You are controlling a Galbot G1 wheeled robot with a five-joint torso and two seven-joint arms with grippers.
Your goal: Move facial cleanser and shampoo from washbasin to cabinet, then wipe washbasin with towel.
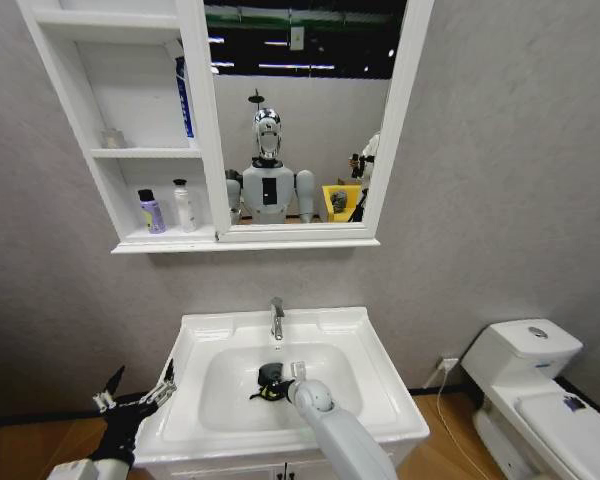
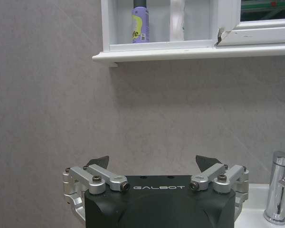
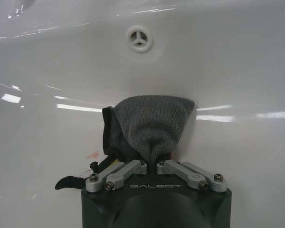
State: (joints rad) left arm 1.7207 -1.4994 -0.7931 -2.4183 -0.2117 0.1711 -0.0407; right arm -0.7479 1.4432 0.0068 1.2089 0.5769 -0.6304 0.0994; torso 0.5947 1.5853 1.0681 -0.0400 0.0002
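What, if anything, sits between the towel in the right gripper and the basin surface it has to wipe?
Nothing visible. The right gripper is shut on the towel, which lies against the bare bowl of the washbasin. The left gripper hangs open beside the basin.

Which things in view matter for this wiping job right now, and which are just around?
Job:
washbasin
towel, pinched in the right gripper inside the bowl
left gripper, jaws open, beside the basin's left edge

Around:
toilet
tap
mirror
cabinet holding the purple bottle and white bottle on its bottom shelf
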